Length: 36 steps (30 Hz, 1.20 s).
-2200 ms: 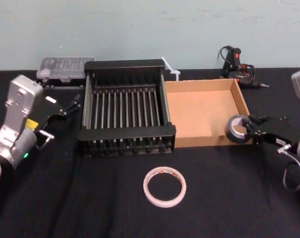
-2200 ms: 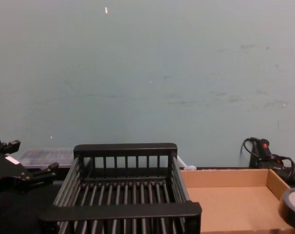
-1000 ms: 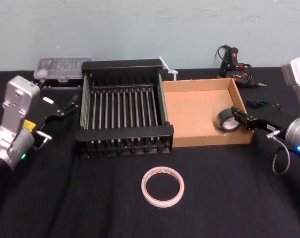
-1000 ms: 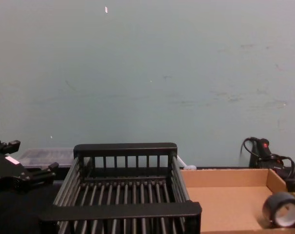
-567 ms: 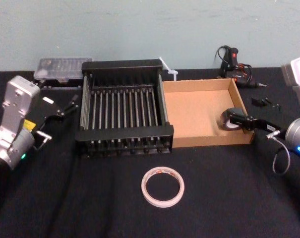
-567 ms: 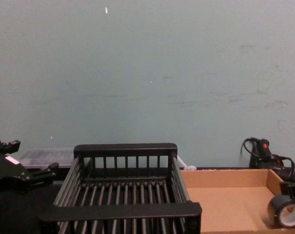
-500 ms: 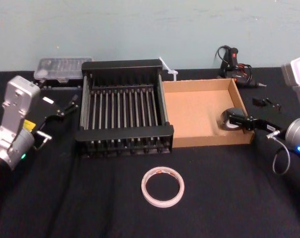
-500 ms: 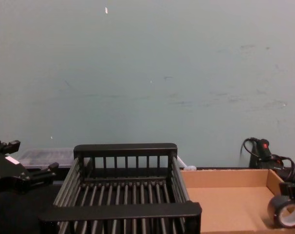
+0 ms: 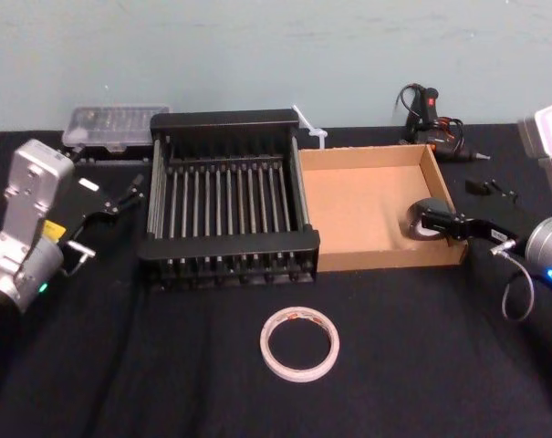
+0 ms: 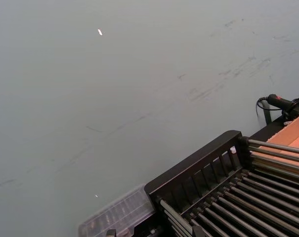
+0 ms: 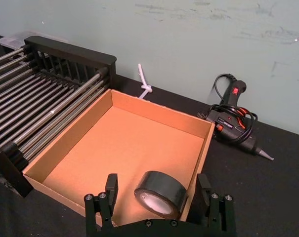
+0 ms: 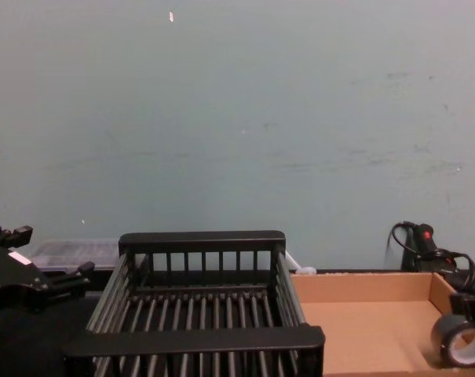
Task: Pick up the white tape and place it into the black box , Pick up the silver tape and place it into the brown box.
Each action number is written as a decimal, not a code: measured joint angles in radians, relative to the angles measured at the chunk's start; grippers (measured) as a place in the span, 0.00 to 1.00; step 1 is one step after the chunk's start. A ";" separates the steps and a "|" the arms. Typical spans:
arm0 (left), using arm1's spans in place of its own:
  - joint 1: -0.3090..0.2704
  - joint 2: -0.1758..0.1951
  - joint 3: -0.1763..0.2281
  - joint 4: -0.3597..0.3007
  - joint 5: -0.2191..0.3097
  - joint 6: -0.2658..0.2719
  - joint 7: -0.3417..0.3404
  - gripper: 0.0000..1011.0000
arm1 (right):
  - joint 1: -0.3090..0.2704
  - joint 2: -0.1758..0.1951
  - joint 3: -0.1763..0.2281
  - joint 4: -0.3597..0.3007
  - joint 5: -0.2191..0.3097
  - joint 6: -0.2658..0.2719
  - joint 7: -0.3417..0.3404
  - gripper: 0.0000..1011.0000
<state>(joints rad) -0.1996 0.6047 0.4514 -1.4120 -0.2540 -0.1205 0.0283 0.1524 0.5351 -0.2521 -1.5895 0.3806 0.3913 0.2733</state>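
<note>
The silver tape (image 9: 426,213) lies tilted on the floor of the brown box (image 9: 367,196), against its right wall. My right gripper (image 11: 156,190) is open and above the silver tape (image 11: 161,193). In the chest view the silver tape (image 12: 461,342) stands in the brown box (image 12: 363,330) at the far right. The white tape (image 9: 300,343) lies flat on the black cloth in front of the black box (image 9: 230,245). Left of the black box, my left gripper (image 9: 125,194) hangs open and holds nothing.
A black and red glue gun (image 9: 431,114) with its cable lies behind the brown box. A clear plastic case (image 9: 111,123) sits behind the black box's left corner, and a white zip tie (image 9: 307,123) lies behind its right corner. A teal wall closes the back.
My right gripper released the silver tape into the brown box. The tape now rests by the box's right wall. The left arm has not moved.
</note>
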 joint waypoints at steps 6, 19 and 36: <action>0.000 0.000 0.000 0.000 0.000 0.000 0.000 0.99 | -0.012 -0.004 0.012 -0.021 -0.011 0.002 0.009 0.99; 0.000 0.000 0.000 0.000 0.000 0.000 0.000 0.99 | -0.071 0.035 -0.002 -0.119 -0.003 0.010 0.079 0.99; 0.000 0.000 0.000 0.000 0.000 0.000 0.000 0.99 | -0.101 0.099 -0.100 -0.194 -0.011 -0.003 0.162 0.99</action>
<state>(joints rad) -0.1995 0.6047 0.4514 -1.4120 -0.2539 -0.1206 0.0283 0.0511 0.6345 -0.3525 -1.7836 0.3693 0.3880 0.4356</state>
